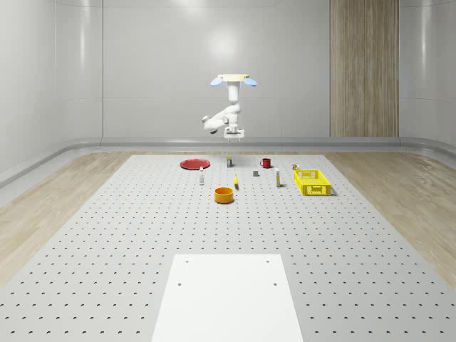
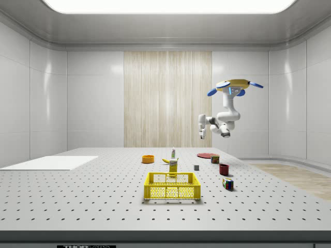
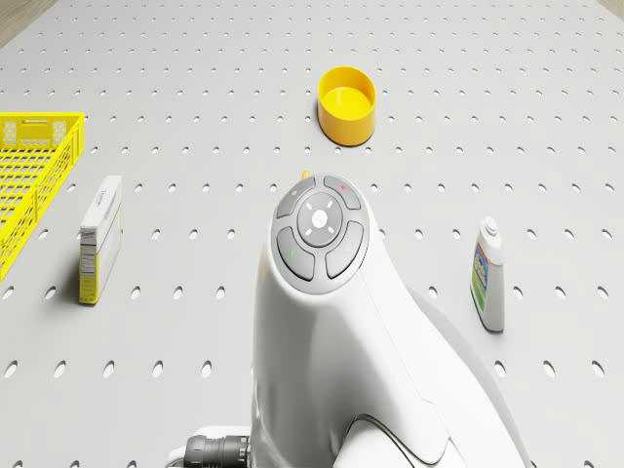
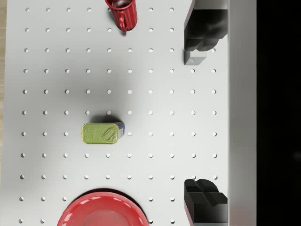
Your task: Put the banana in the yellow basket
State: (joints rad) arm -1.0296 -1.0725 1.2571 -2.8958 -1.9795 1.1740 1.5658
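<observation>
The banana [image 1: 236, 182] lies on the perforated table between the orange bowl [image 1: 224, 194] and a small grey cube [image 1: 256, 173]; it is also the yellow shape [image 2: 166, 161] behind the basket in the side view. The yellow basket [image 1: 312, 182] [image 2: 172, 186] stands at the whole-scene view's right. The drone [image 1: 234, 80] [image 2: 232, 87] hovers high over the table's far part. My gripper [image 1: 234, 133] [image 4: 203, 115] hangs well above a green-topped can [image 4: 102, 133], open, with nothing between its dark fingers [image 4: 202, 30]. The banana is nearer the camera than the gripper in the whole-scene view, and far below it.
A red plate [image 4: 102, 212] and a red mug [image 4: 123, 13] flank the can. A white box [image 3: 100, 239] stands near the basket's corner [image 3: 29, 166], with a bottle [image 3: 488, 274] and the bowl [image 3: 347, 103] nearby. A coloured cube [image 2: 227, 183] lies beside the basket. A white panel [image 1: 228, 296] covers the near table.
</observation>
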